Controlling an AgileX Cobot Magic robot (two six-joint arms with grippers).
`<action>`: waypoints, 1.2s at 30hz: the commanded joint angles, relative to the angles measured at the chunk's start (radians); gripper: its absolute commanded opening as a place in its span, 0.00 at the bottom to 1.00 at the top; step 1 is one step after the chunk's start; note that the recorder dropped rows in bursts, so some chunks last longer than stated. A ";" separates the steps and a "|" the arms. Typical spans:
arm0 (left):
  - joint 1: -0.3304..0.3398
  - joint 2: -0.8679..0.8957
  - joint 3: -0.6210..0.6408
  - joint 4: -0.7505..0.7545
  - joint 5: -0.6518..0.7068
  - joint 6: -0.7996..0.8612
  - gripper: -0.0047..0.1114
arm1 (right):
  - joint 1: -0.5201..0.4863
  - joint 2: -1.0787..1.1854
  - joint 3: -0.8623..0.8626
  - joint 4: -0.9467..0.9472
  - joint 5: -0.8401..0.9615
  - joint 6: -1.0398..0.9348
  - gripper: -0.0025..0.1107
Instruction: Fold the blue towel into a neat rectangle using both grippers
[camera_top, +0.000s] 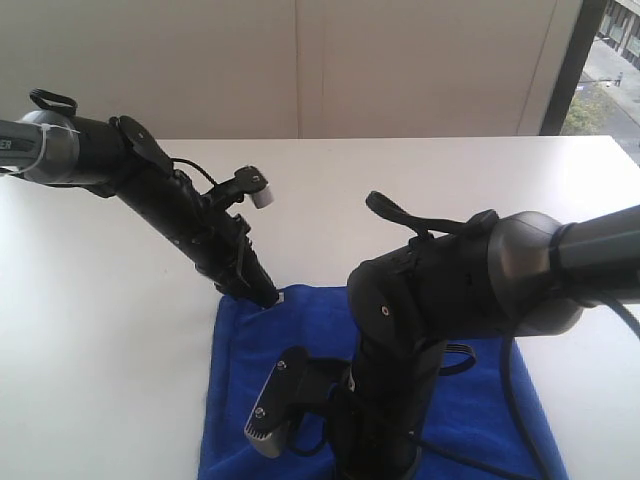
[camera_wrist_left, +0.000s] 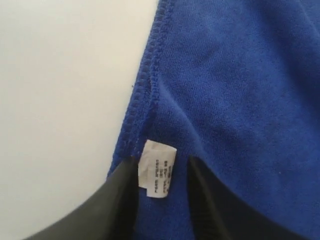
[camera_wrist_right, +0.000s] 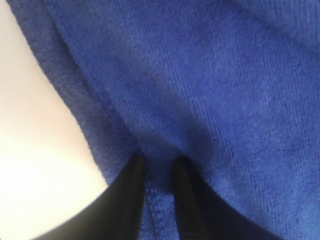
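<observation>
progress: mid-task, I judge; number of folds hidden | blue towel (camera_top: 238, 400) lies on white table (camera_top: 100, 300), near centre | left gripper (camera_wrist_left: 162, 167) at its far-left corner, jaws apart around white tag (camera_wrist_left: 157, 174), gripping nothing | right gripper (camera_wrist_right: 159, 162) pinches towel's hem | left: final neat rectangle

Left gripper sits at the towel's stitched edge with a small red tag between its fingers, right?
No: the tag is white, not red. The left wrist view shows it between the left gripper's fingers at the blue towel's stitched edge.
</observation>
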 joint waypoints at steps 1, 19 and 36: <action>-0.020 -0.014 0.004 -0.017 0.013 0.031 0.37 | -0.005 0.012 0.005 -0.011 -0.022 0.001 0.22; -0.053 -0.014 0.004 0.067 -0.051 -0.005 0.34 | -0.005 0.012 0.005 -0.011 -0.018 0.003 0.22; -0.050 -0.018 0.004 0.067 -0.063 -0.010 0.34 | -0.005 0.012 0.005 -0.011 -0.021 0.003 0.22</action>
